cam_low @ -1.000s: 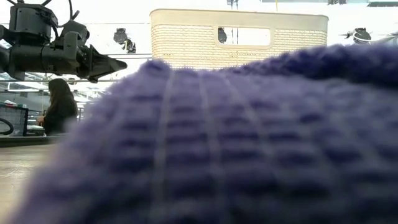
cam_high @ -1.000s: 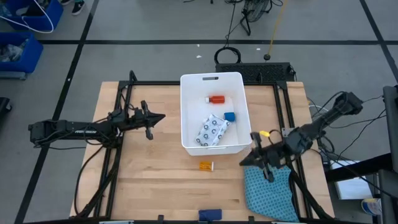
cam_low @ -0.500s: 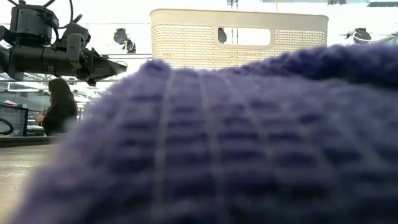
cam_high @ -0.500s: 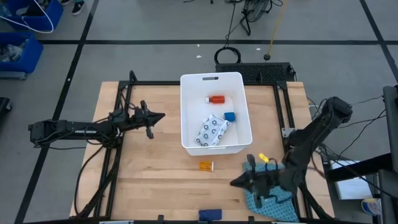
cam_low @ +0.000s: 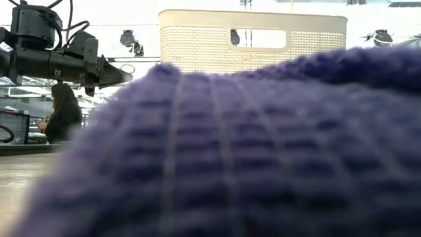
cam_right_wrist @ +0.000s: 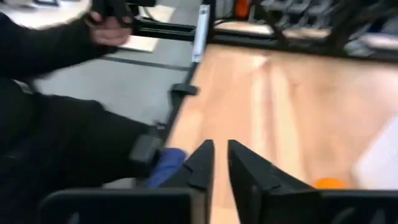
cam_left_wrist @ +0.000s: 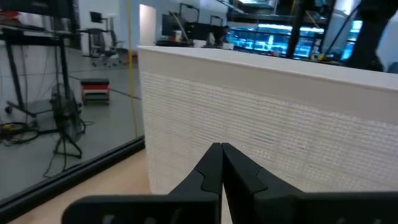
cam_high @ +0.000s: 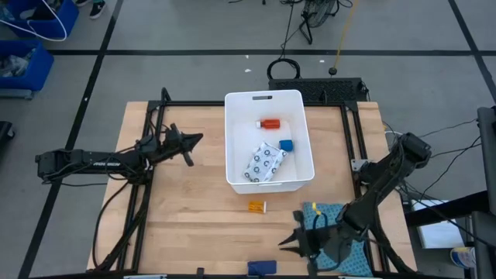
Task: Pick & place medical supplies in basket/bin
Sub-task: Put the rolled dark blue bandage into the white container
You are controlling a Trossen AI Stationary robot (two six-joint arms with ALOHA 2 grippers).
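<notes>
Since a second ago, our right arm has swung from the tub's near right corner down toward the near edge of the table, and our right gripper [cam_high: 288, 242] now hangs well above the wood just left of the teal cloth [cam_high: 332, 213]. The left arm has barely moved.

From our right wrist camera we see the right fingers [cam_right_wrist: 200, 163] parted by a narrow gap with nothing between them. Beyond them lie the dark blue bar [cam_right_wrist: 165, 165] at the table's near edge and, off to one side, an orange pill bottle [cam_right_wrist: 328, 183].

Our left gripper [cam_high: 200, 139] hovers above the table just left of the white tub [cam_high: 231, 147], its tips pointing at the tub's wall. In the left wrist view its fingers [cam_left_wrist: 210, 163] are pressed together and hold nothing.

Inside the tub we count three items: another orange pill bottle [cam_high: 269, 123] toward the far end, a small blue cube [cam_high: 286, 145] near the right wall, and the white patterned packet [cam_high: 263, 162] lying flat in the middle.

On the bare wood, the loose pill bottle [cam_high: 256, 206] lies just in front of the tub, and the blue bar [cam_high: 262, 266] sits at the near edge, left of our right gripper.

In the low view, a purple knitted surface [cam_low: 263, 158] fills most of the picture, with the tub [cam_low: 197, 39] rising behind it.
</notes>
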